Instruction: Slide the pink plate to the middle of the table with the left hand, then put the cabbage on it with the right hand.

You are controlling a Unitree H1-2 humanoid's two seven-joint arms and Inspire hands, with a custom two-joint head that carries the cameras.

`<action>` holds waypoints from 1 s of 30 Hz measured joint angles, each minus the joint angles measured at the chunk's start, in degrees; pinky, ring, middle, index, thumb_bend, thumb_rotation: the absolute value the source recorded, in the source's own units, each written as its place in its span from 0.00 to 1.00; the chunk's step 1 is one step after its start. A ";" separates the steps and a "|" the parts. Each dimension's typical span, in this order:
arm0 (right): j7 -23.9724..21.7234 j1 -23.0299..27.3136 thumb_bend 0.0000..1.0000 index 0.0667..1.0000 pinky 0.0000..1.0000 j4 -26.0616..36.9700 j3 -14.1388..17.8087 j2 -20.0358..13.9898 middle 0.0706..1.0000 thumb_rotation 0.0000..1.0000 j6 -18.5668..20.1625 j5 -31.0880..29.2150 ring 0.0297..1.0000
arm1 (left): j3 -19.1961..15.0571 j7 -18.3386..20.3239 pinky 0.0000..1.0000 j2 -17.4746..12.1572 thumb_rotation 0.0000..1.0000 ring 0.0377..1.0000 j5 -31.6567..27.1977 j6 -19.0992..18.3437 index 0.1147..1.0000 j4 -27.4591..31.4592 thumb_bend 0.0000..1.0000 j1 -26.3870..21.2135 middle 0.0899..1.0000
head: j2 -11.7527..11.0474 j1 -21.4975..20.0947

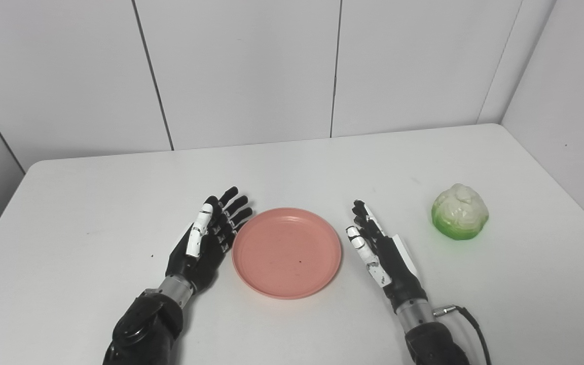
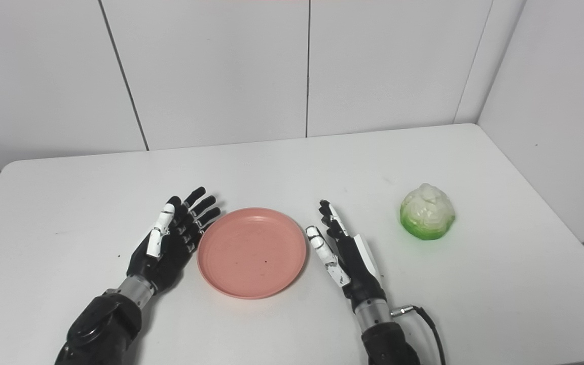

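A: What is sitting on the white table (image 1: 119, 203)?

B: The pink plate (image 1: 287, 252) is lying low in the frame's centre, with the cabbage (image 1: 460, 211) resting well apart at right.

A: And the hands?

B: The left hand (image 1: 206, 241) and right hand (image 1: 378, 248) are flanking the plate, fingers spread, holding nothing.

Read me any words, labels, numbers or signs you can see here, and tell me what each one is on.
None: no readable text shows in either view.
Plate: plain pink, only small dark specks.
Cabbage: no label.
Left hand and right hand: white patches, no lettering legible.
Table and wall panels: blank.
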State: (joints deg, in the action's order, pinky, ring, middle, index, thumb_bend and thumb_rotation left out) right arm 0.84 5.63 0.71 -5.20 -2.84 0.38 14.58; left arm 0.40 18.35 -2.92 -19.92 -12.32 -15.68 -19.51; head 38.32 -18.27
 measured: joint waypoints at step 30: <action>6.65 5.78 0.92 0.92 0.82 13.97 2.99 -4.15 0.89 0.51 1.18 16.95 0.88 | -4.31 8.54 0.84 -3.27 0.93 0.86 -1.82 10.59 0.87 -14.71 0.51 -5.49 0.88 | -4.84 -12.93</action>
State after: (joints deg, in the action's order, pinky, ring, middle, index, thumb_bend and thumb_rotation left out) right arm 7.49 11.41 14.68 -2.20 -6.99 1.56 31.54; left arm -3.91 26.88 -6.19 -21.74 -1.73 -30.39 -25.00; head 33.49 -31.20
